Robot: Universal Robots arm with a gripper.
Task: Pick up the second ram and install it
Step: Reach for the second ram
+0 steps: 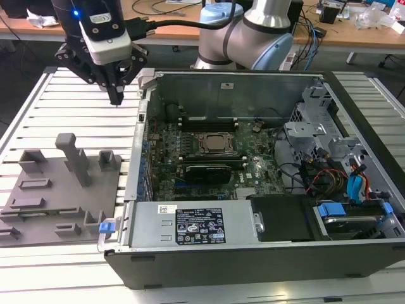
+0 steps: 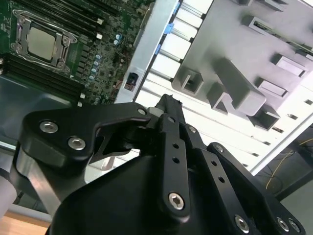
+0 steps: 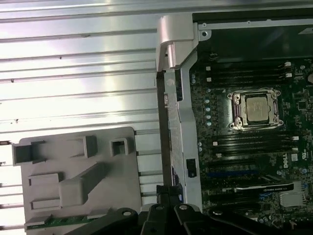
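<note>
Second ram [image 3: 58,221], where does it lie?
— In the first wrist view it is a green strip lying on the grey tray [image 3: 122,161]; whether it sits in a pocket I cannot tell.
What room is there around the gripper [image 1: 116,100]?
— Bare slatted table [image 1: 69,107] lies below it. The tray's far edge is near, and the open computer case [image 1: 253,266] has its corner wall just beside, on the exterior view's right.
And the room?
— Pale slats run under tray and case; a wooden desk [image 1: 354,35] with cables stands behind.
The fingers?
— Pressed together to a point, gripping nothing, hanging clear above the slats
</note>
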